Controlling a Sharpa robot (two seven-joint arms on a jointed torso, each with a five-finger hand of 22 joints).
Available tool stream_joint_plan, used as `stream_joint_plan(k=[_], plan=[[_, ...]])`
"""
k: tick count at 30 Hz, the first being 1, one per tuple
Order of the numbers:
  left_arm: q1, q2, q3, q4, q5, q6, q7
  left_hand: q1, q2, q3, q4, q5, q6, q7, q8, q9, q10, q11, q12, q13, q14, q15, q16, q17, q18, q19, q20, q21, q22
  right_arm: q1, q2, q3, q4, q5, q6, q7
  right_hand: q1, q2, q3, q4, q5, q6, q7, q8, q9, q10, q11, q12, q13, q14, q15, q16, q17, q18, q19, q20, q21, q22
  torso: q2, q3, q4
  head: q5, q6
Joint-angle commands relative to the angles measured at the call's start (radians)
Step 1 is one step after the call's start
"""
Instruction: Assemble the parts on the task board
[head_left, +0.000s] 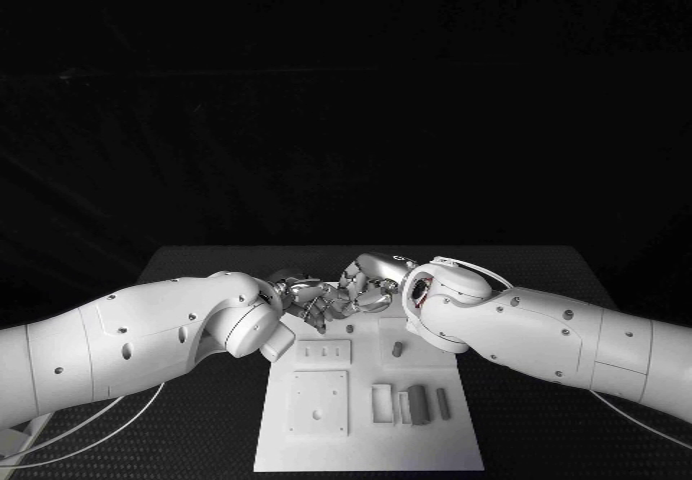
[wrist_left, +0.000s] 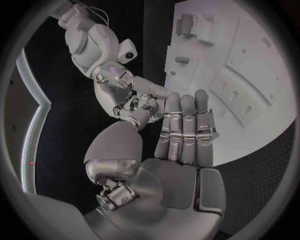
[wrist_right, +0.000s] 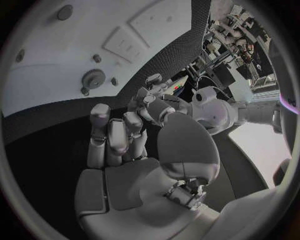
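Overhead, from the head view, we see the white task board (head_left: 369, 405) lying in the middle of the black table (head_left: 188, 262), with grey parts (head_left: 418, 403) standing in a row near its right side and one small peg (head_left: 397, 349) upright farther back. The left hand (head_left: 306, 300) and right hand (head_left: 369, 280) meet fingertip to fingertip above the board's far end.

From the left wrist, we see the left hand (wrist_left: 178, 145) with fingers straight and pressed side by side, the right hand (wrist_left: 134, 97) touching their tips; whether anything is pinched between them we cannot tell.

From the right wrist, the right hand (wrist_right: 122, 145) curls its fingers toward the left hand (wrist_right: 153, 95), beside the board (wrist_right: 56, 65) with a gear (wrist_right: 94, 79) on it.
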Motion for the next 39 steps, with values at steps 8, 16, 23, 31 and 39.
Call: stream_joint_plan(k=[8, 16, 23, 31, 39], plan=[[0.003, -0.005, 0.003, -0.012, -0.039, 0.013, 0.019, 0.006, 0.009, 0.007, -0.004, 0.004, 0.012, -0.007, 0.004, 0.014, 0.011, -0.011, 0.006, 0.003, 0.004, -0.002, 0.006, -0.002, 0.004, 0.005, -0.003, 0.006, 0.003, -0.005, -0.011, -0.002, 0.004, 0.015, 0.016, 0.001, -0.004, 0.006, -0.003, 0.006, 0.003, 0.075, 0.042, -0.002, -0.001, -0.006, -0.003, -0.010, -0.005, -0.005, -0.006, 0.000, -0.005, 0.044, 0.001, -0.004, 0.002, 0.016, 0.000, 0.0005, 0.0005, 0.000, -0.001], [0.003, -0.005, 0.003, -0.018, -0.044, 0.018, 0.018, 0.007, 0.009, 0.008, -0.004, 0.004, 0.012, -0.007, 0.004, 0.015, 0.011, -0.011, 0.006, 0.003, 0.004, -0.002, 0.008, -0.003, 0.003, 0.005, -0.003, 0.006, 0.004, -0.005, -0.017, -0.003, 0.005, 0.024, 0.028, 0.003, -0.015, -0.003, -0.006, 0.007, 0.003, 0.075, 0.042, -0.006, -0.003, -0.010, -0.003, -0.015, -0.008, -0.007, -0.006, -0.003, -0.010, 0.044, 0.001, -0.002, 0.001, 0.015, 0.001, 0.0000, 0.0000, 0.000, -0.002], [0.003, -0.007, 0.003, -0.012, -0.046, 0.016, 0.018, 0.007, 0.010, 0.009, -0.004, 0.004, 0.012, -0.007, 0.004, 0.016, 0.011, -0.011, 0.007, 0.004, 0.003, -0.002, 0.009, -0.004, 0.003, 0.005, -0.003, 0.006, 0.005, -0.006, -0.021, -0.003, 0.001, 0.029, 0.050, 0.001, -0.026, -0.011, -0.011, 0.011, 0.003, 0.072, 0.043, -0.009, -0.004, -0.017, -0.002, -0.023, -0.014, -0.012, -0.006, -0.005, -0.017, 0.044, 0.000, -0.001, 0.000, 0.015, 0.001, 0.0001, -0.0005, -0.001, -0.002], [0.003, -0.010, 0.003, -0.012, -0.046, 0.016, 0.018, 0.007, 0.010, 0.009, -0.004, 0.004, 0.012, -0.007, 0.004, 0.016, 0.011, -0.011, 0.007, 0.004, 0.003, -0.002, 0.010, -0.004, 0.003, 0.004, -0.003, 0.006, 0.006, -0.009, -0.025, -0.003, 0.002, 0.034, 0.061, 0.004, -0.042, -0.018, -0.011, 0.014, 0.003, 0.068, 0.045, -0.015, -0.007, -0.024, 0.000, -0.029, -0.017, -0.020, -0.004, -0.010, -0.027, 0.044, -0.003, 0.002, -0.004, 0.013, 0.000, 0.0005, -0.0007, -0.004, -0.002], [0.003, -0.014, 0.003, -0.013, -0.050, 0.022, 0.016, 0.007, 0.010, 0.010, -0.004, 0.004, 0.013, -0.007, 0.004, 0.016, 0.011, -0.012, 0.007, 0.005, 0.003, -0.002, 0.010, -0.005, 0.003, 0.004, -0.003, 0.006, 0.006, -0.012, -0.037, -0.003, -0.001, 0.034, 0.063, 0.001, -0.048, -0.020, -0.010, 0.015, 0.003, 0.068, 0.045, -0.017, -0.007, -0.025, 0.000, -0.030, -0.017, -0.021, -0.004, -0.011, -0.029, 0.044, -0.003, 0.002, -0.006, 0.013, 0.000, 0.0002, 0.0008, -0.005, -0.001]])
